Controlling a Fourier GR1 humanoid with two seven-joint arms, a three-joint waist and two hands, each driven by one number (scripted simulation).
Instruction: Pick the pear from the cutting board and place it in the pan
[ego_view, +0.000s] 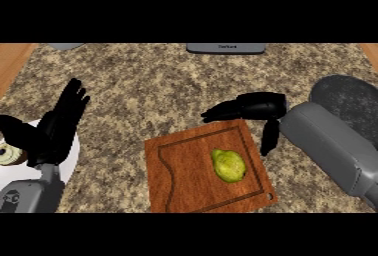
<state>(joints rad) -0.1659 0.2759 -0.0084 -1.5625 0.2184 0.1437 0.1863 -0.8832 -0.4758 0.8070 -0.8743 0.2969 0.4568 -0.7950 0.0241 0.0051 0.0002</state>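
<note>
While the yellow-green pear (229, 165) lies untouched on the brown wooden cutting board (184, 172), I have the right robot hand (255, 107) open just past the board's far edge, poised to close over it. The dark round pan (348, 95) sits at right, and the left robot hand (63, 120) rests open at left.

You see a speckled, stone-like table (148, 80), a reddish-brown rectangular cutting board (184, 175) of smooth grained wood, a yellow-green pear (229, 165) with faintly glossy skin, and a round dark pan (347, 100), matt and grainy.
</note>
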